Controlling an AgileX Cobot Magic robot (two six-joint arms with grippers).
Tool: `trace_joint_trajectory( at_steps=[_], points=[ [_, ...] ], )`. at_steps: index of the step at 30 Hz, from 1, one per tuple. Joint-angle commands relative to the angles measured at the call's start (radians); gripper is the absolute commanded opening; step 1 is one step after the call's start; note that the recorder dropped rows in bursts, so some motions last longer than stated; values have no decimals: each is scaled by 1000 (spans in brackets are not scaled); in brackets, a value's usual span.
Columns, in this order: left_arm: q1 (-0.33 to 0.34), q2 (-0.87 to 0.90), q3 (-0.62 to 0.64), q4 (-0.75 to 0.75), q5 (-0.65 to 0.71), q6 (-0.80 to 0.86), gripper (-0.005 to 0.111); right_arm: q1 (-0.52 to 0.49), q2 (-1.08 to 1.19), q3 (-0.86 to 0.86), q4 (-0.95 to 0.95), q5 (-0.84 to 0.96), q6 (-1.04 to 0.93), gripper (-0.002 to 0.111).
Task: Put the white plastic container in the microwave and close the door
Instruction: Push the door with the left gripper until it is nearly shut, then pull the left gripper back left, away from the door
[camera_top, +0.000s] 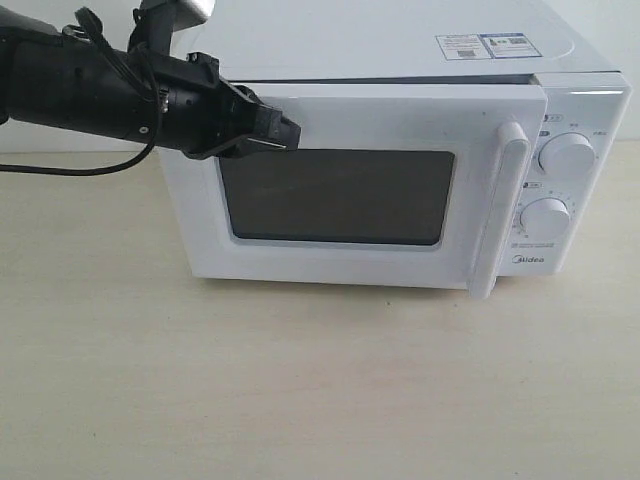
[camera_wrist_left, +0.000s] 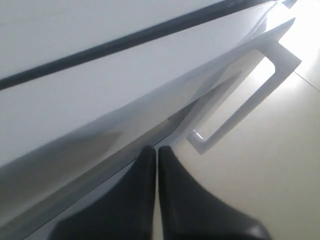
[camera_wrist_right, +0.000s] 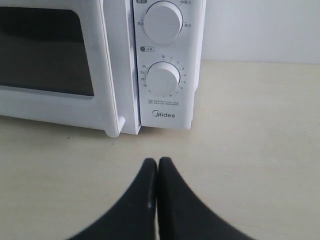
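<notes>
Exterior view. The microwave (camera_top: 400, 40) stands on a pale surface (camera_top: 300, 380), its long axis running from 9 to 3 o'clock and its front facing 6 o'clock. The door (camera_top: 340, 115) lies almost flat against the body. Its hinge side is at 9 o'clock, and its upright handle (camera_top: 497, 210) at the 3 o'clock edge sits slightly forward of the control panel (camera_top: 580, 120). Two round knobs (camera_top: 567, 155) sit one above the other at 3 o'clock of the handle. Stickers (camera_top: 488, 45) lie on the top, toward 1 o'clock.

The dark window (camera_top: 335, 195) does not reveal the interior, and the white plastic container is not seen in any view.

The left gripper (camera_top: 285, 132) reaches in from 9 o'clock to the door's upper hinge-side corner. Its jaws are clenched on nothing, and contact with the door cannot be told. The left wrist view shows the same closed tips (camera_wrist_left: 156, 150) close beside the door face.

Right wrist view. The right gripper (camera_wrist_right: 157, 162) hovers over the surface in front of the control panel, jaws clenched and empty.
</notes>
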Motion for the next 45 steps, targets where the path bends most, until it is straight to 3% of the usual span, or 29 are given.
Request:
trace_joint_trajectory(
  at_steps=[1, 9, 17, 31, 45],
  points=[
    [3, 17, -6, -14, -51, 11, 4, -4, -5, -1, 0, -10, -2, 0],
    [3, -6, -6, 12, 68, 11, 4, -4, -5, -1, 0, -10, -2, 0],
    [3, -152, 16, 55, 101, 11, 4, -4, -5, -1, 0, -10, -2, 0],
    [3, -501, 267, 77, -52, 11, 4, -4, -5, -1, 0, -10, -2, 0],
    [3, -712, 382, 79, -144, 11, 4, -4, -5, -1, 0, -10, -2, 0]
  ],
)
